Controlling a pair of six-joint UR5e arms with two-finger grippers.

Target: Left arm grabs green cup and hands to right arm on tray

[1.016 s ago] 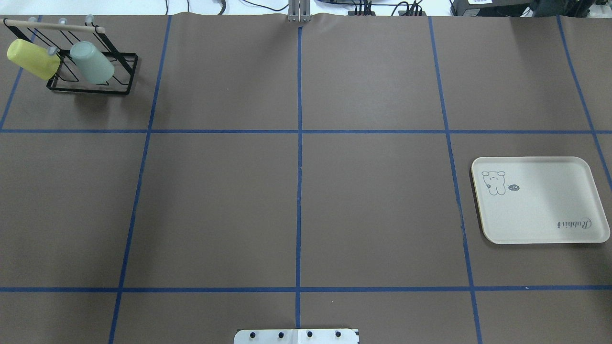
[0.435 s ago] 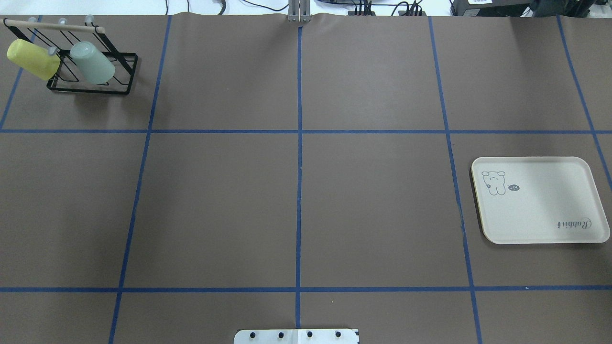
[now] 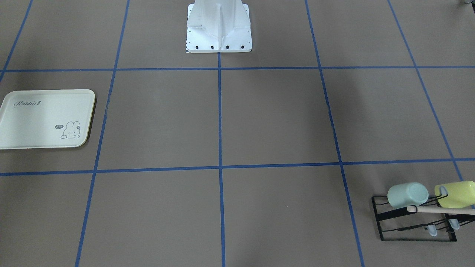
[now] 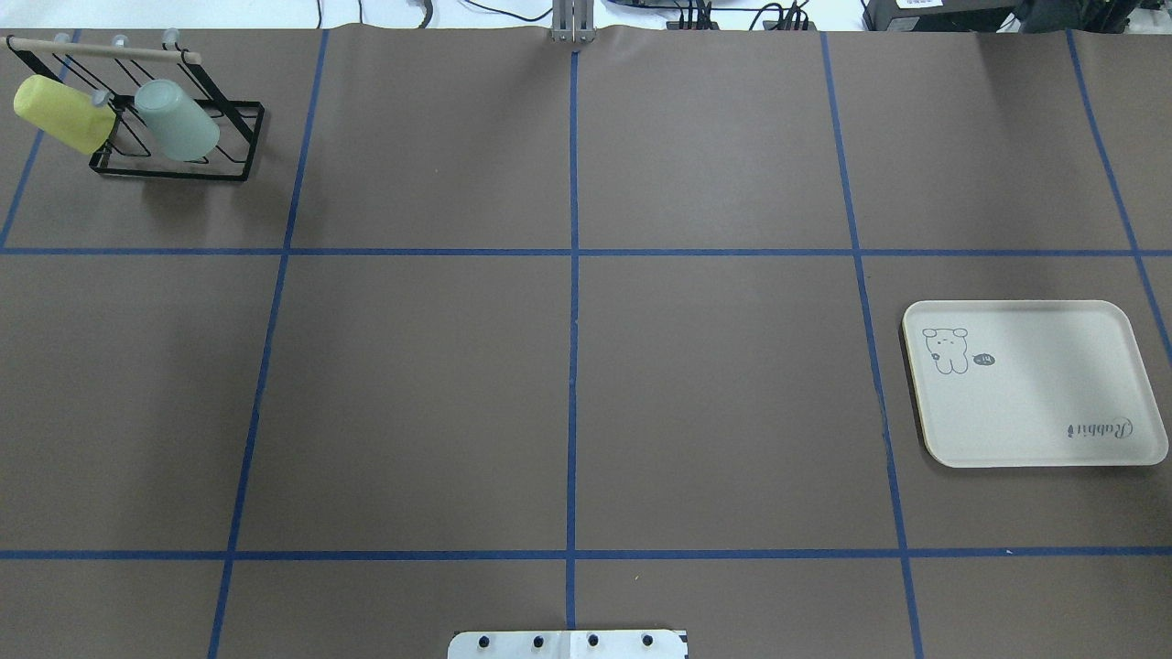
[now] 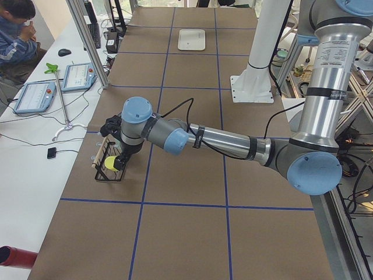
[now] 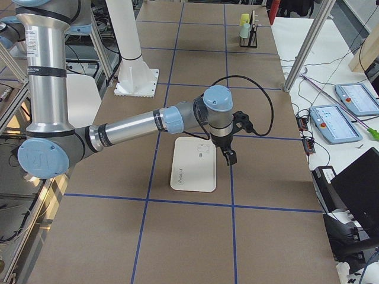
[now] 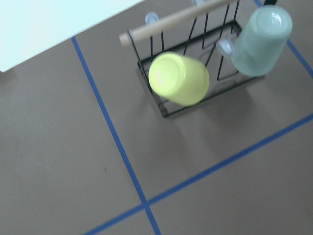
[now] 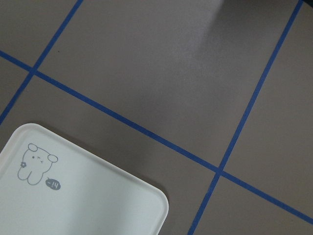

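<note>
The pale mint-green cup [image 4: 179,119] hangs tilted on a black wire rack [image 4: 233,169] at the far left of the table, beside a yellow-green cup [image 4: 62,113]. It also shows in the front view [image 3: 407,194] and the left wrist view [image 7: 260,41]. The left gripper [image 5: 118,160] hovers over the rack, seen only in the exterior left view; it is open. The cream tray [image 4: 1035,384] lies bare at the right. The right gripper [image 6: 229,157] hangs over the tray's edge [image 6: 195,177], seen only in the exterior right view; it is open.
A wooden bar [image 4: 101,50] tops the rack. The robot's white base plate [image 3: 219,37] stands at the table's near middle edge. Blue tape lines divide the brown table. A person [image 5: 17,29] sits beyond the far side with tablets [image 5: 78,76].
</note>
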